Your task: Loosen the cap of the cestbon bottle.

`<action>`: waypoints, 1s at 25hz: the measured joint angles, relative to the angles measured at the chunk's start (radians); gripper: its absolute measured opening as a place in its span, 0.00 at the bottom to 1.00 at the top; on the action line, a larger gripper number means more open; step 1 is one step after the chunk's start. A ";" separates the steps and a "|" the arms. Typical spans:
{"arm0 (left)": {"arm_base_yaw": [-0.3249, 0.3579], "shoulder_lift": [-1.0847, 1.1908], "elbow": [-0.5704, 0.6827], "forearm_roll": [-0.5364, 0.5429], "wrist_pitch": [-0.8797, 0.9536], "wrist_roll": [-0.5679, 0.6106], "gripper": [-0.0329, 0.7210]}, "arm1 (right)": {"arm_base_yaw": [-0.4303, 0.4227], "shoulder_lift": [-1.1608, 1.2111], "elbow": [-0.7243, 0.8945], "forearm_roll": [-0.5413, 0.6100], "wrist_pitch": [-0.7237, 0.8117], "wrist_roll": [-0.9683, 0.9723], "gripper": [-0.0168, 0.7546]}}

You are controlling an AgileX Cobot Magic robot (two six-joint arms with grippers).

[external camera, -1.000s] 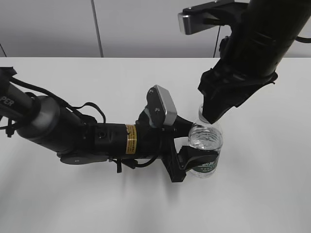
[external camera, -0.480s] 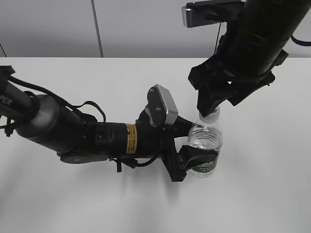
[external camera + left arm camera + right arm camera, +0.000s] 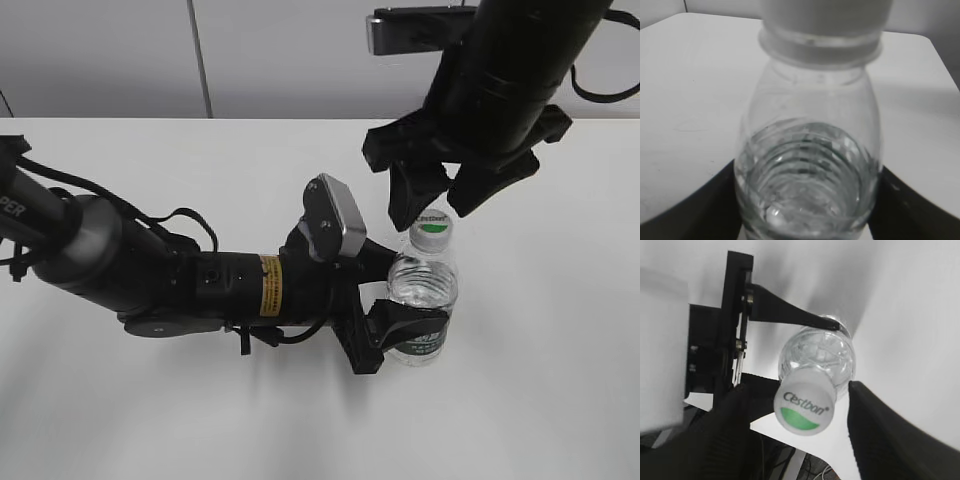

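The cestbon bottle (image 3: 424, 290) stands upright on the white table, clear and ribbed with a dark green label low down. My left gripper (image 3: 402, 330) is shut on its lower body; the left wrist view shows the bottle (image 3: 807, 165) held between the two dark jaws. The white cap (image 3: 432, 228) with its green patch sits on the bottle's neck. My right gripper (image 3: 432, 205) is open, its fingers spread just above and to either side of the cap without touching it. The right wrist view shows the cap (image 3: 803, 404) with free gaps to both fingers.
The white table (image 3: 540, 380) runs to a grey wall behind. The left arm (image 3: 150, 275) lies across the table's left half with its cables. The right arm (image 3: 510, 70) hangs over the bottle from the upper right.
My right gripper has come away from the cap and risen a little; the cap's top now shows. The left gripper and the bottle have not moved.
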 joint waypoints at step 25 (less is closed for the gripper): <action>0.000 0.000 0.000 0.000 0.002 0.000 0.74 | 0.000 0.040 -0.019 -0.004 0.048 -0.396 0.42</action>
